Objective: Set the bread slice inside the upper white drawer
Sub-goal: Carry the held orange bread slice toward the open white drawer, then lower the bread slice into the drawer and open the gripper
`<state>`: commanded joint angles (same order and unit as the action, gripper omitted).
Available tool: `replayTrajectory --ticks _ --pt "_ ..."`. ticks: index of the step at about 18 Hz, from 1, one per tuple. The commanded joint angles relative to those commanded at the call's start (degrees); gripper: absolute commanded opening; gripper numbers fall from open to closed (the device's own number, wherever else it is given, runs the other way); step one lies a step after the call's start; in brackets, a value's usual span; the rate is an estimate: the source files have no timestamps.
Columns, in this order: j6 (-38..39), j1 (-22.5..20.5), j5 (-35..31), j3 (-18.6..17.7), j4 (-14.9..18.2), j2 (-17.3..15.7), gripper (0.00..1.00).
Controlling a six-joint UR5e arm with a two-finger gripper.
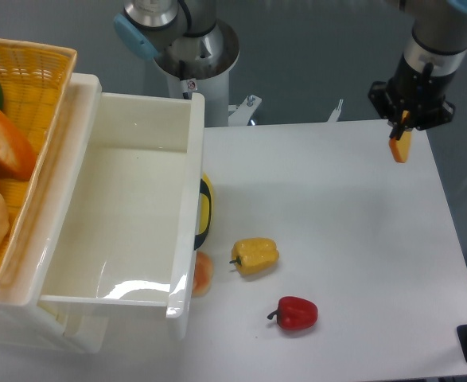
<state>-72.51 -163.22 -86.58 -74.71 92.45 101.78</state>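
My gripper [402, 127] hangs over the far right of the white table and is shut on the bread slice [401, 147], a thin yellow-orange slice seen edge-on, hanging down below the fingers. It is held well above the tabletop. The upper white drawer [187, 231] is a large glossy white bin pulled open at the left, with nothing inside that I can see. The gripper is far to the right of the drawer.
A yellow bell pepper [254, 255] and a red bell pepper [296, 313] lie on the table near the drawer's right side. An orange-pink item [204, 274] and a yellow-black object [205, 210] sit against the drawer's right wall. A wicker basket [26, 64] with a long orange loaf [6, 147] stands at the far left.
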Motion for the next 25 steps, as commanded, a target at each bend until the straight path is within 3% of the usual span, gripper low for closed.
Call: replayTrajectory --ticks 4,11,19,21,25 --pt "2.8 2.11 5.61 -0.7 1.59 -2.1 0.0" --pt "21.59 5.62 18.88 -0.62 1.59 -5.36 0.0" --pt "47.33 11.43 29.96 -0.62 -4.55 -5.28 0.0" --pt "55.78 11.95 32.26 -1.4 -8.15 -5.28 0.0" --pt "60.9 13.62 32.52 -2.11 -9.75 -5.28 0.0"
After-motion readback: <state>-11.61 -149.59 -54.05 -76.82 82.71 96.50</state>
